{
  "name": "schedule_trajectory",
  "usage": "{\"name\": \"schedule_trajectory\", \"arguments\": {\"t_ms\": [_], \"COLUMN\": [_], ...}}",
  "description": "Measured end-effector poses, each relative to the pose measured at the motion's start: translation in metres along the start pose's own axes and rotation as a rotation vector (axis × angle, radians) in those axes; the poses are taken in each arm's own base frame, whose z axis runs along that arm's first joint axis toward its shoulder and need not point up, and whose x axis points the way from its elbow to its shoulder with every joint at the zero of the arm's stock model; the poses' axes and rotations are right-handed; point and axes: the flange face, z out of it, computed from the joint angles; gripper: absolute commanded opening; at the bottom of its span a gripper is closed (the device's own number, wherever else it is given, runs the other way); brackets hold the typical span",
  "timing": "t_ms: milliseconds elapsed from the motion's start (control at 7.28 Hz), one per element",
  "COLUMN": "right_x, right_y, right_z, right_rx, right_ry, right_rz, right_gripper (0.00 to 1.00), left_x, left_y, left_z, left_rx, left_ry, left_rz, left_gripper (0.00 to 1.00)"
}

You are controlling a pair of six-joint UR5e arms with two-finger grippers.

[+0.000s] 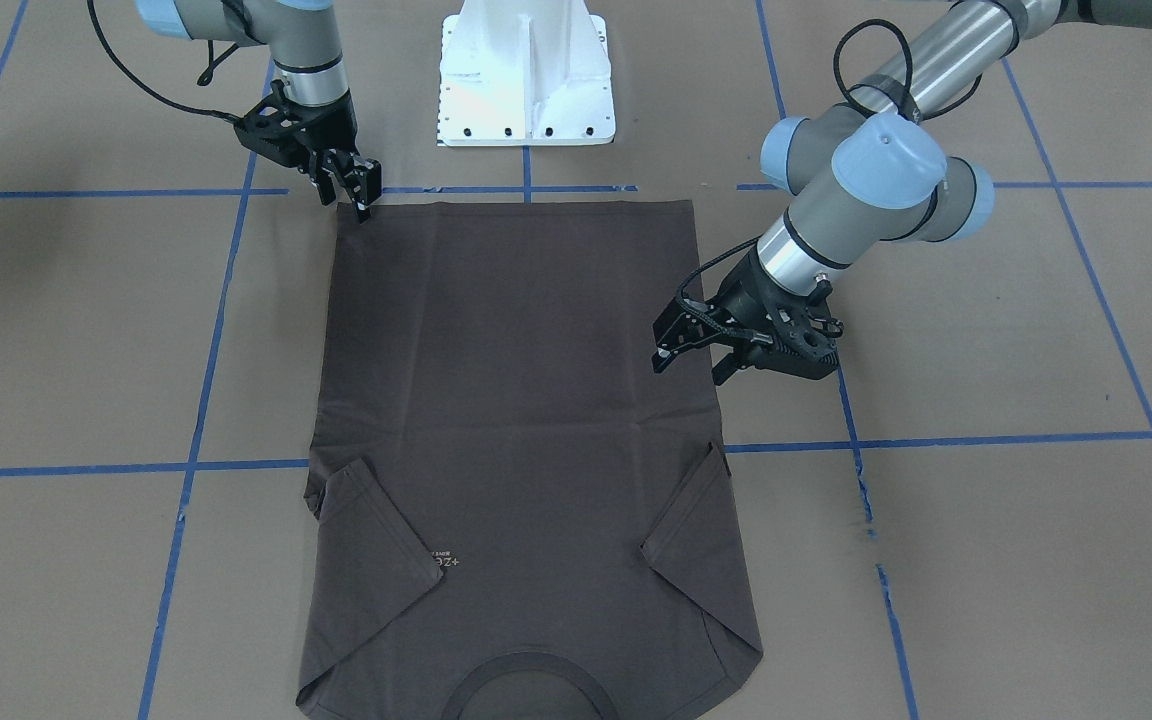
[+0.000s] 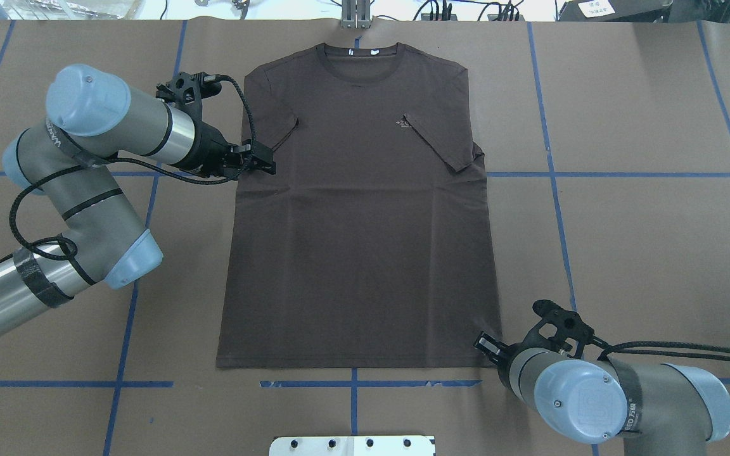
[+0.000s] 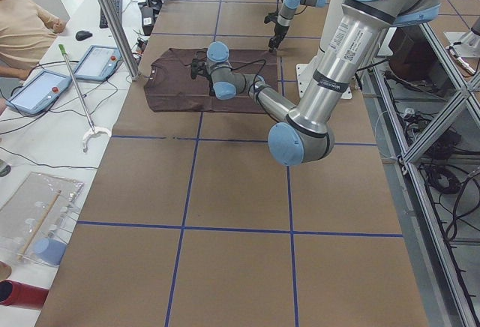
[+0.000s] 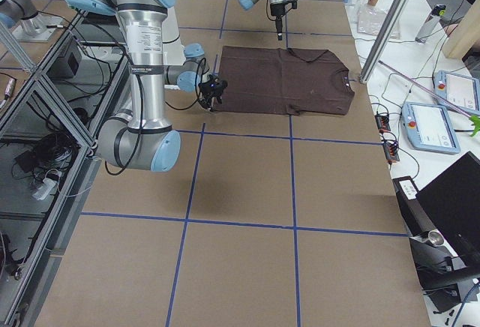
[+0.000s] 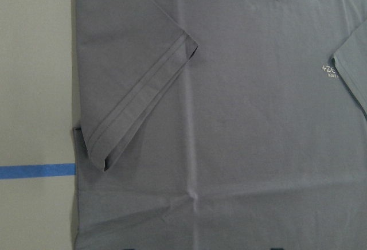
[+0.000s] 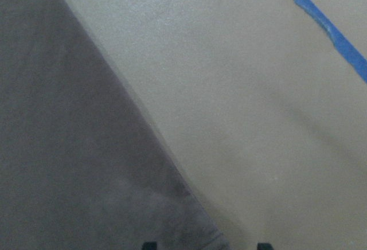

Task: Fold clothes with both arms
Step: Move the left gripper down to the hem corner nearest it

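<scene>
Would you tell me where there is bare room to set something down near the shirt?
Bare paper right of the T-shirt, past the blue tape line. Crowded: left gripper by the sleeve, right gripper at the hem corner.

From my remote seat I see the brown paper table cover (image 1: 986, 330) gridded with blue tape (image 1: 86, 470), the white pedestal (image 1: 526, 75) standing on it, and on the side desk a blue-edged tablet (image 3: 96, 62), a second tablet (image 3: 36, 91) near it, a power strip and a person in a beige shirt (image 3: 22, 31)
</scene>
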Motion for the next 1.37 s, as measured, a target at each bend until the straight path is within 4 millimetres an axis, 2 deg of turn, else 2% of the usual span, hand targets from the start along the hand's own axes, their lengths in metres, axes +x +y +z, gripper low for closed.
{"name": "schedule_trajectory", "arguments": {"t_ms": [549,687,824,961,1098,1373], "right_x": [0.002,0.000,-0.001,-0.003,-0.004,-0.006], "right_y": [-0.002,-0.002,-0.003,-0.003,-0.004,-0.006], "right_z": [-0.002,-0.007,-0.013,-0.019,-0.021,-0.026], "right_rx": [0.000,-0.004,-0.011,-0.017,-0.019,-0.022], "right_ry": [0.001,-0.005,-0.015,-0.022,-0.026,-0.035], "right_rz": [0.016,0.017,0.018,0.020,0.021,0.025], "right_gripper": [0.00,0.00,0.00,0.00,0.00,0.00], "left_x": [0.006,0.014,0.015,0.012,0.018,0.038], "left_y": [0.002,0.016,0.050,0.085,0.112,0.167], "left_z": [-0.005,-0.012,-0.020,-0.031,-0.038,-0.034], "left_rx": [-0.001,-0.007,-0.013,-0.010,-0.011,-0.015], "left_ry": [0.012,0.032,0.043,0.025,-0.023,-0.134], "left_rz": [-0.013,-0.054,-0.100,-0.134,-0.171,-0.237], "left_gripper": [0.84,0.79,0.79,0.98,0.99,0.99]}}
